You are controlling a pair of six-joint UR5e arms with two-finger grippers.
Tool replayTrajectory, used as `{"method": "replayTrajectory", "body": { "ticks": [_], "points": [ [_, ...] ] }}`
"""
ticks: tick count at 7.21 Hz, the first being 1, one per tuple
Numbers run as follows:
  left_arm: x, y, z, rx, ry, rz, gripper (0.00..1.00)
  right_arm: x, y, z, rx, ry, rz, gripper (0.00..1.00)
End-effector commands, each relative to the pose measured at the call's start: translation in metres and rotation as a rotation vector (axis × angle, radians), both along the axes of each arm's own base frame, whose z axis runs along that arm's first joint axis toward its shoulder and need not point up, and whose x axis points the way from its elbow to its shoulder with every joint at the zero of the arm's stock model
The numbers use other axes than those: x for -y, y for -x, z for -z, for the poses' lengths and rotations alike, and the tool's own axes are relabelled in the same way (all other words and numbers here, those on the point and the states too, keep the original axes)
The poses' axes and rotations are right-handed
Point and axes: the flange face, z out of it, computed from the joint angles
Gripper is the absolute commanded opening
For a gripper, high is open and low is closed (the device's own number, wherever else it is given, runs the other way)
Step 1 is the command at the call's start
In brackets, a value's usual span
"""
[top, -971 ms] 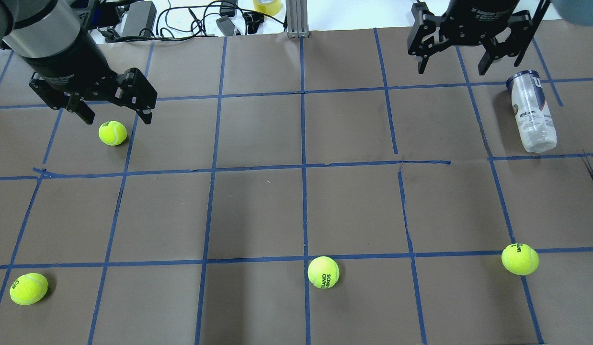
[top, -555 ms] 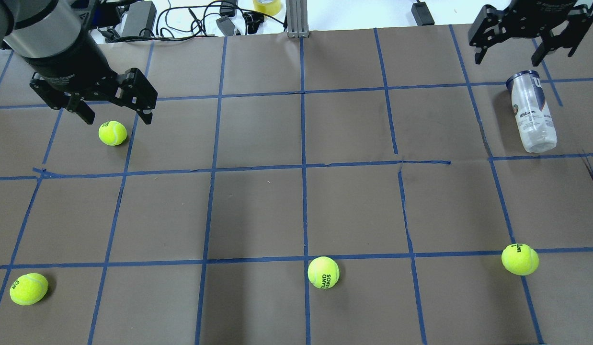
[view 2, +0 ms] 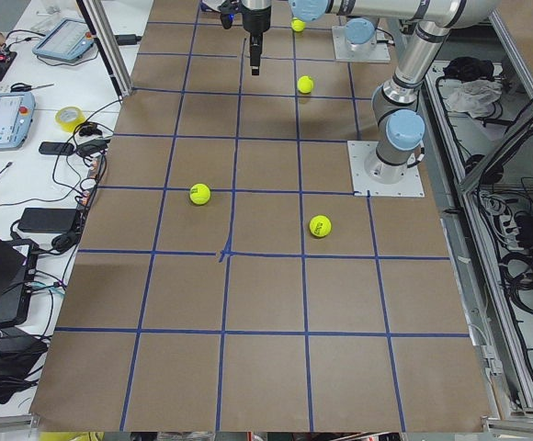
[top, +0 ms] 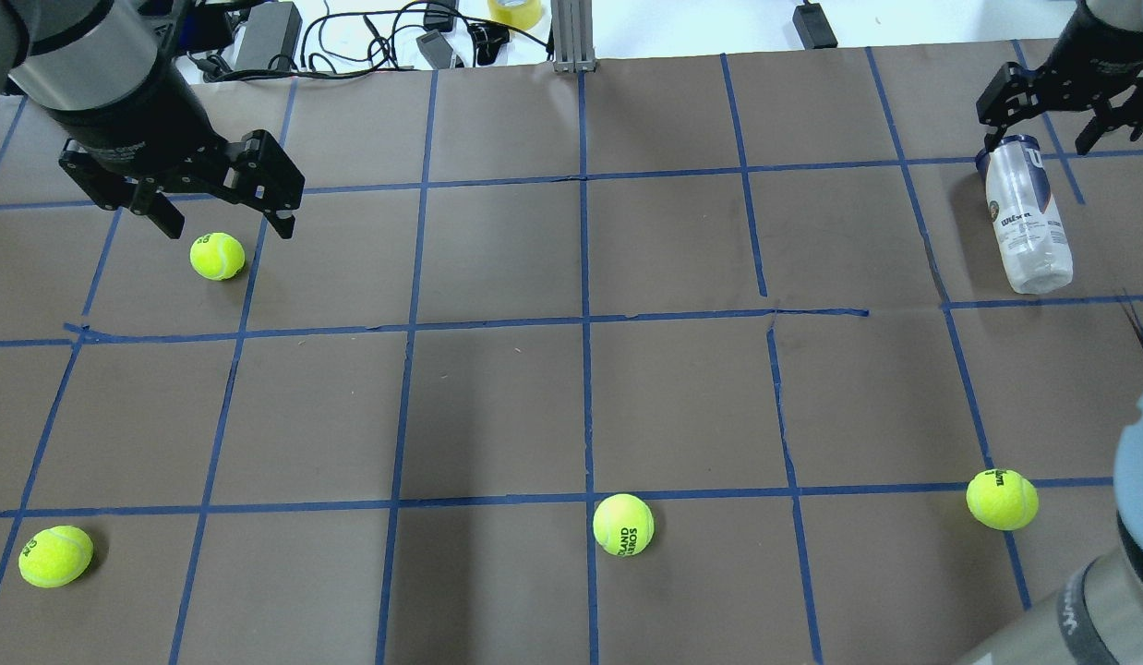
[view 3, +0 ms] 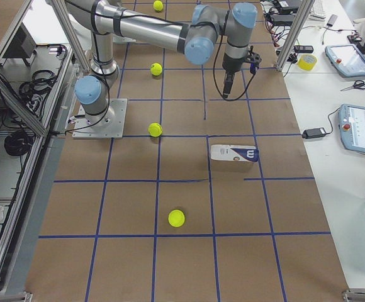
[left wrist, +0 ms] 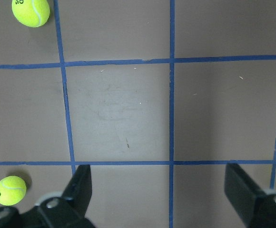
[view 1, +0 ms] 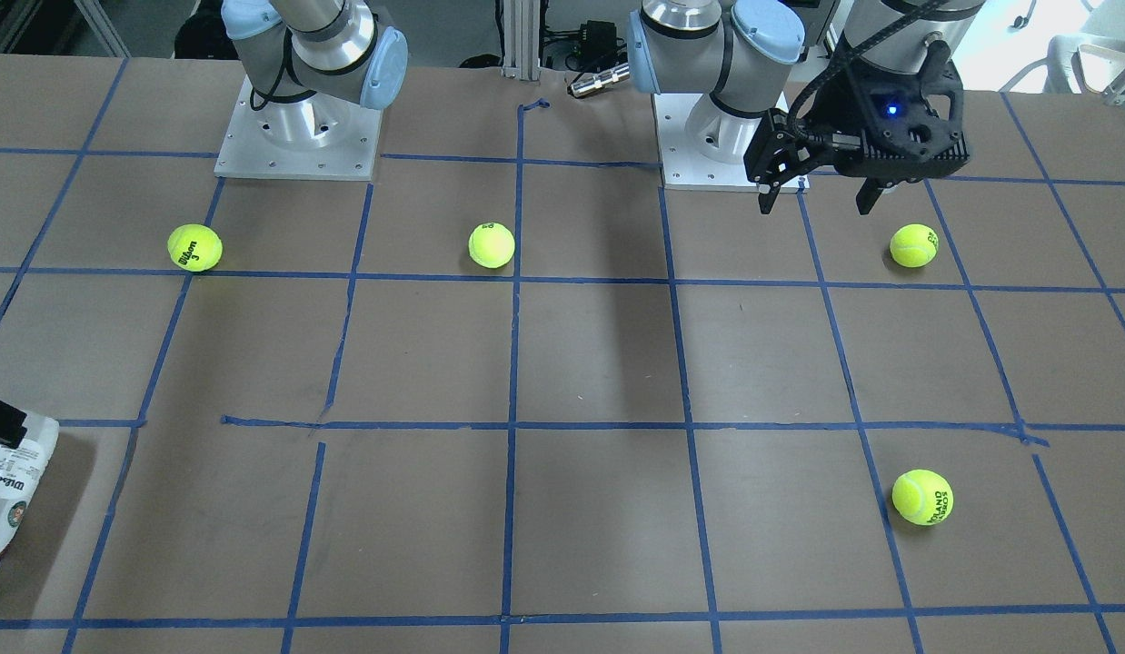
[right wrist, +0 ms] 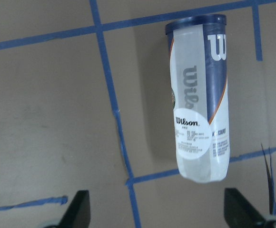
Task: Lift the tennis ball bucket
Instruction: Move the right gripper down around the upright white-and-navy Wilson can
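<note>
Table [top: 498, 416], blue-taped grid; left gripper [top: 227, 223], jaws spread wide, holding nothing; right gripper [top: 1040, 131], likewise, seemingly just over the navy rim of tennis ball bucket [top: 1028, 226], lying flat near the table's far right edge; 4 tennis balls [top: 623, 525], scattered toward near and left margins.

- left gripper [view 1: 817, 202]: jaws apart, above the table [view 1: 599, 363], touching nothing
- tennis ball [view 1: 914, 245] just beside it
- three other balls [view 1: 492, 244] scattered, well apart
- tennis ball bucket [view 1: 8, 495] at the view's left edge, mostly cropped
</note>
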Motion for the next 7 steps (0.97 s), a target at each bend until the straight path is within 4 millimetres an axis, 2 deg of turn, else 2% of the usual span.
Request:
{"method": "replayTrajectory", "body": {
  "ticks": [1, 2, 4, 5, 7],
  "points": [
    [0.0, 0.0, 0.002, -0.003, -0.003, -0.001, 1.0, 0.019, 0.056, 0.067, -0.001, 0.01, -0.032, 1.0],
    [-0.001, 0.0, -0.001, 0.001, 0.001, -0.001, 1.0, 0.022, 0.067, 0.097, 0.015, -0.012, -0.035, 1.0],
    [0.0, 0.001, 0.001, -0.003, -0.002, 0.0, 1.0, 0.03, 0.075, 0.135, 0.011, -0.002, -0.064, 1.0],
    [-0.001, 0.001, 0.002, -0.003, -0.005, 0.0, 1.0, 0.032, 0.077, 0.15, 0.013, -0.006, -0.067, 1.0],
    [-0.002, 0.0, 0.004, -0.003, -0.006, -0.001, 1.0, 0.032, 0.077, 0.165, 0.018, -0.029, -0.07, 0.99]
  ]
}}
